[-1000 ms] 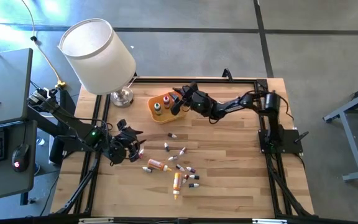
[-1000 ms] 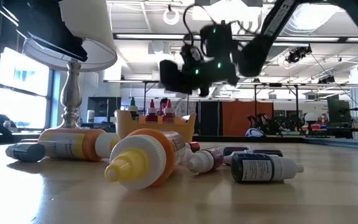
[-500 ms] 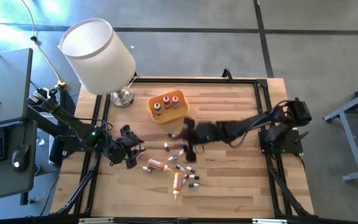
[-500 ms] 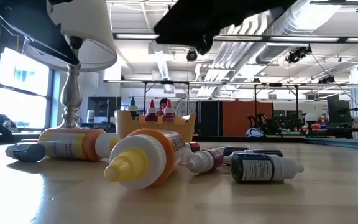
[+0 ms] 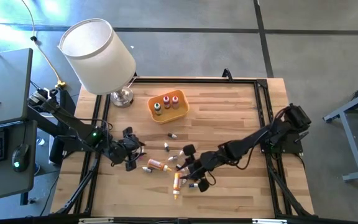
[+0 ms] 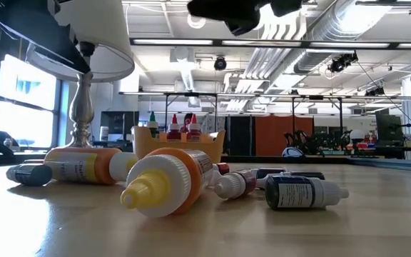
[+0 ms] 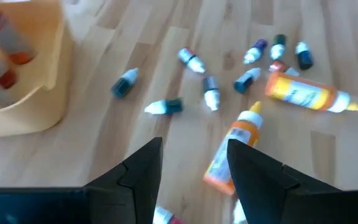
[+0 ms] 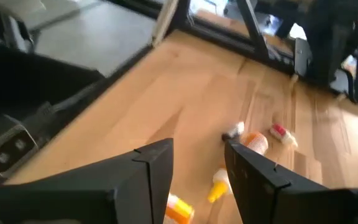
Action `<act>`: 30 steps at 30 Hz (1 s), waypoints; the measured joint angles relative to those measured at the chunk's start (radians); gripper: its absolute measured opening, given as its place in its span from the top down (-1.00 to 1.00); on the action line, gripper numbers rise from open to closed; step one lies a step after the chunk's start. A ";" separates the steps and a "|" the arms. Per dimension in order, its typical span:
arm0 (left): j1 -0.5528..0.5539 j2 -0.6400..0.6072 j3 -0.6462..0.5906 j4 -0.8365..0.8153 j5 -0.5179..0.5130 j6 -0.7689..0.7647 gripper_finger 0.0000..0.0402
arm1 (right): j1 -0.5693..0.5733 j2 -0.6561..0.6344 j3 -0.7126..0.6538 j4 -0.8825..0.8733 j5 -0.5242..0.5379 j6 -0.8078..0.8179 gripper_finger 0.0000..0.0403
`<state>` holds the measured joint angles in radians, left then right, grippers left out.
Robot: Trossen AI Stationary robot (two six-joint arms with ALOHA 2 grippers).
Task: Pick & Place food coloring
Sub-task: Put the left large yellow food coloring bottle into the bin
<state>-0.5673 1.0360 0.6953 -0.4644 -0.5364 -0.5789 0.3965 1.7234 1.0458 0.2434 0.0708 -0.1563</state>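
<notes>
We are holding the right gripper (image 5: 190,169) well above the scattered food coloring bottles (image 5: 180,163) in the middle of the wooden table (image 5: 241,124), with its fingers apart and nothing between them. The left gripper (image 5: 131,155) is moving at the left end of the scatter, also apart and empty. Three bottles are already standing in the orange tray (image 5: 168,116), near the lamp (image 5: 98,56).

We are seeing some risks here. The small bottles are lying very near each other, some touching, so closing on one could push away its neighbours or take two together. They are round and lying on their sides, so a touch from one finger could make them roll. The two larger orange bottles (image 6: 164,178) are lying in the same pile and could be knocked.

The table is bare pale wood inside a dark frame. Behind it we are looking into a large workshop hall with ceiling ducts (image 6: 312,21), windows and a desk beside the table.
</notes>
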 joint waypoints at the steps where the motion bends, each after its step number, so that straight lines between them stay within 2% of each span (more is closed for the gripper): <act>1: 0.004 0.010 0.000 0.032 0.011 0.018 0.12 | 0.000 0.006 0.000 0.008 0.004 0.002 0.32; 7: 0.048 0.133 0.006 0.265 0.209 0.240 0.12 | -0.003 0.011 0.000 0.009 0.062 0.067 0.32; 12: 0.101 0.301 0.072 0.280 0.287 0.383 0.10 | -0.003 0.011 0.000 -0.049 0.060 0.193 0.32; 16: 0.144 0.432 0.165 0.275 0.374 0.469 -0.03 | -0.003 0.011 0.000 -0.129 0.024 0.210 0.32; 19: 0.157 0.511 0.239 0.229 0.398 0.504 -0.16 | -0.003 0.007 0.000 -0.235 0.015 0.257 0.32; 23: 0.162 0.596 0.335 0.093 0.400 0.498 -0.28 | -0.003 -0.038 0.000 -0.411 -0.027 0.413 0.32; 27: 0.162 0.671 0.421 -0.009 0.402 0.461 -0.29 | -0.003 -0.080 0.000 -0.545 -0.059 0.523 0.32; 30: 0.162 0.726 0.477 -0.059 0.427 0.412 -0.26 | 0.004 -0.096 0.000 -0.556 -0.048 0.540 0.32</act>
<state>-0.4053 1.7616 1.1727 -0.5232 -0.1094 -0.1670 0.4004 1.6278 1.0458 -0.3127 0.0228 0.3839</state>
